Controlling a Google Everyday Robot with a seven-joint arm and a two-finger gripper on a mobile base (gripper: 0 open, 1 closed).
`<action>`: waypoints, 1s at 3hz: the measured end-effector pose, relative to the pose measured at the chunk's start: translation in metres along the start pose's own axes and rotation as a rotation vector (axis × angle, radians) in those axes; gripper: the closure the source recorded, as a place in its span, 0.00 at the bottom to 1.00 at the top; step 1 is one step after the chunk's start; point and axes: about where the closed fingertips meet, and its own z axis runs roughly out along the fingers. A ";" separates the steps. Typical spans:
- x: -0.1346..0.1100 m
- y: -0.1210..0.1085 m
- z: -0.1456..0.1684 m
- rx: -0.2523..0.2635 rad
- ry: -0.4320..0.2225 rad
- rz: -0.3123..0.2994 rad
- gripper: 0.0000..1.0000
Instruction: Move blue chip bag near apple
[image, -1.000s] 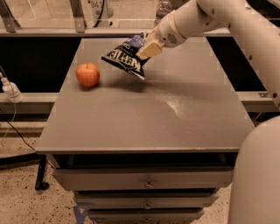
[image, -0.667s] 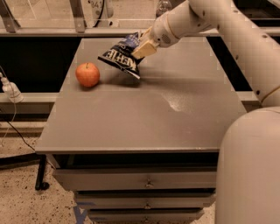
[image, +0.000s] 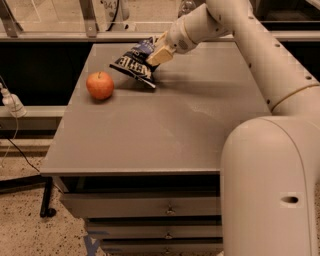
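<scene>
**Over the far side of the table (image: 165, 130), my gripper (image: 154, 59) starts to release the blue chip bag (image: 131, 62)**

My tan fingers (image: 162, 53) are starting to open at the bag's upper right corner. The bag hangs tilted, down and to the left of the gripper. I cannot tell whether its low edge touches the tabletop. The apple (image: 100, 85) sits upright on the table, lower and further left of the gripper, near the bag's low corner but apart from it.
</scene>
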 end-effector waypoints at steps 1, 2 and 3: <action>0.000 -0.002 0.007 -0.016 -0.002 0.000 0.52; 0.000 -0.001 0.009 -0.027 0.000 -0.002 0.29; 0.002 -0.001 0.009 -0.032 0.004 -0.003 0.05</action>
